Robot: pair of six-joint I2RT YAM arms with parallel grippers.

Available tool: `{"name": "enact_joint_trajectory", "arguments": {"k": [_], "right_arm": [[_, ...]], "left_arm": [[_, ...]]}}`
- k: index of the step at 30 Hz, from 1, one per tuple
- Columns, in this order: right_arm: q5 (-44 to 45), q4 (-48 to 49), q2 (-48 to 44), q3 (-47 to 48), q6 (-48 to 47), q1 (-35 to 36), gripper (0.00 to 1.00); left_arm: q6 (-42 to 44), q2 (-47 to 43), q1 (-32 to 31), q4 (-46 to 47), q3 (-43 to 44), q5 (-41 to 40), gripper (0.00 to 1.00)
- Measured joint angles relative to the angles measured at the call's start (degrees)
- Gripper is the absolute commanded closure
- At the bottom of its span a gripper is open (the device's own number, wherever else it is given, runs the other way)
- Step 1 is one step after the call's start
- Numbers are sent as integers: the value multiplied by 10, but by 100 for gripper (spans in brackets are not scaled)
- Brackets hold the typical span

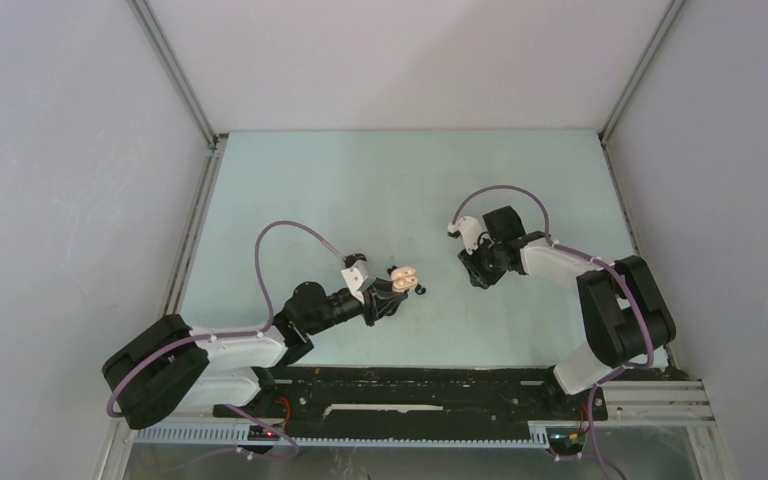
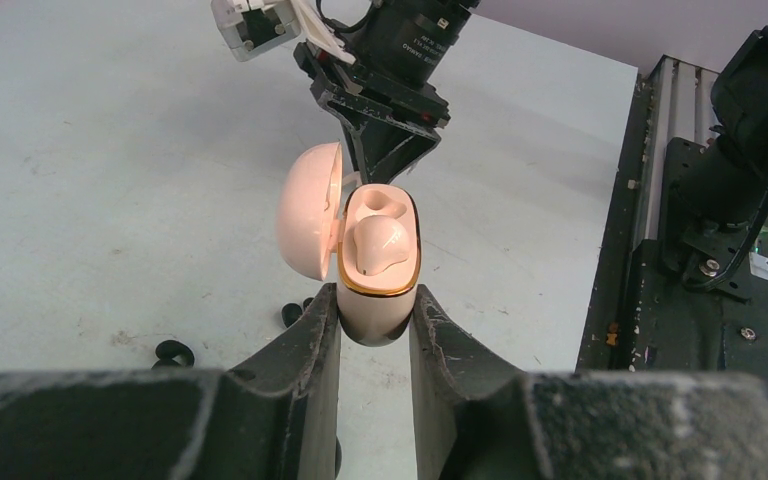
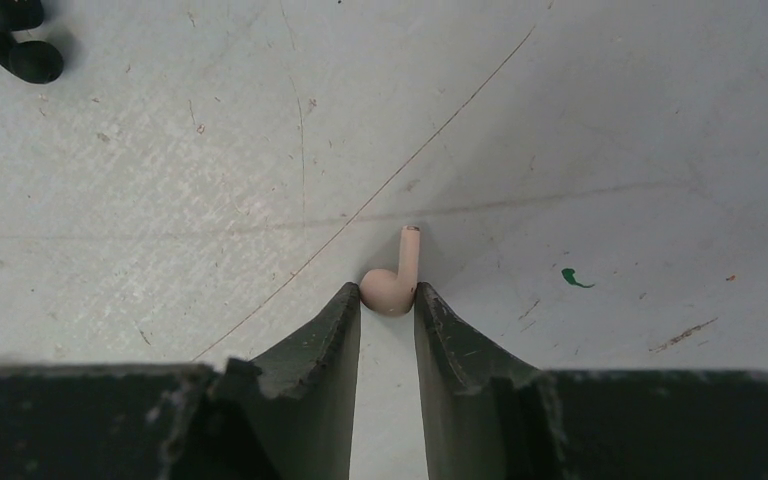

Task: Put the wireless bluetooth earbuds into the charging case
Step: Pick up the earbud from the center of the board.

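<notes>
My left gripper (image 2: 375,312) is shut on the base of a pinkish-beige charging case (image 2: 378,300) with a gold rim. The case's lid (image 2: 308,210) stands open to the left. One beige earbud (image 2: 380,245) sits in the near socket, and the far socket looks hollow. In the top view the case (image 1: 406,277) is at table centre in the left gripper (image 1: 392,290). My right gripper (image 3: 388,298) is closing on the bulb of a second beige earbud (image 3: 394,288) low over the table, its stem pointing away. The right gripper (image 1: 477,272) is a little right of the case.
Glossy black curled earbuds lie loose on the table, left of the left fingers (image 2: 173,352) and at the top left of the right wrist view (image 3: 20,50). The right arm's wrist (image 2: 390,90) hangs just beyond the case. A black rail (image 1: 410,385) runs along the near edge.
</notes>
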Motion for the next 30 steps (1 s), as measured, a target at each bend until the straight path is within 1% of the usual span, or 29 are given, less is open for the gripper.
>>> {"name": "enact_joint_trajectory", "arguments": {"k": [5, 13, 18, 21, 25, 27, 30], "right_arm": [[0, 3, 7, 6, 10, 0, 74], [2, 5, 13, 12, 19, 0, 84], [-5, -7, 9, 12, 19, 0, 87], [-24, -42, -14, 12, 14, 0, 88], [-66, -113, -76, 21, -7, 0, 89], [-89, -158, -92, 39, -19, 1, 89], [-124, -239, -103, 81, -42, 4, 90]], "left_arm": [[0, 0, 0, 0, 0, 0, 100], [0, 0, -3, 0, 0, 0, 100], [0, 0, -4, -4, 0, 0, 100], [0, 0, -4, -7, 0, 0, 100], [5, 4, -9, -20, 12, 0, 100], [21, 7, -20, -33, 24, -6, 100], [68, 13, -56, -66, 42, -30, 100]]}}
